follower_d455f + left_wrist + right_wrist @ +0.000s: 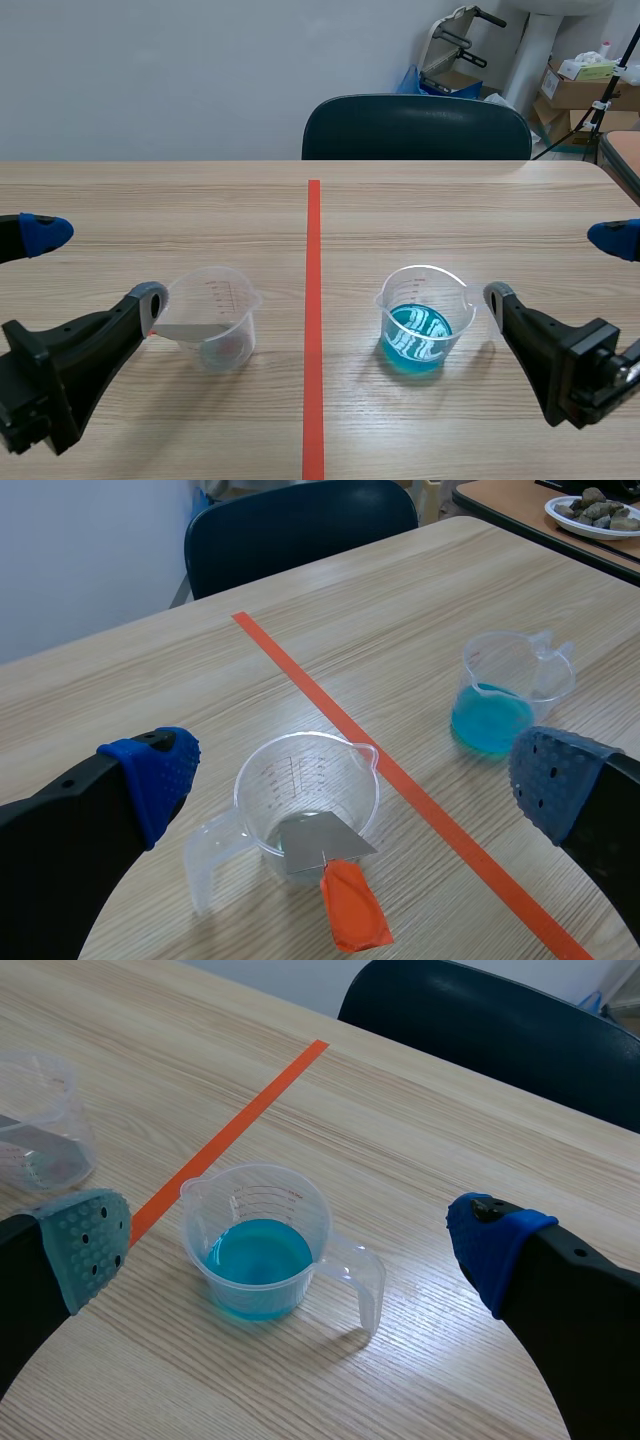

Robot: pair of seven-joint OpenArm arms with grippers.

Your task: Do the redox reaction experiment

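Raised and level, my left gripper (97, 266) and right gripper (553, 268) both hover with fingers spread wide, gripping nothing. The clear beaker (213, 318) holding a metal strip (315, 840) sits just ahead between my left fingers. The beaker of blue liquid (425, 318) sits likewise between my right ones.

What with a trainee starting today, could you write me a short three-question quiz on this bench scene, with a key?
1. True or false: the left gripper is shut on the left cup.
2. On which side of the orange tape line does the blue-liquid cup stand? A. the left arm's side. B. the right arm's side. C. astride the line.
3. Short answer: what sits inside the left cup?

Key
1. False: its fingers stand open.
2. B.
3. A grey metal piece with an orange end.
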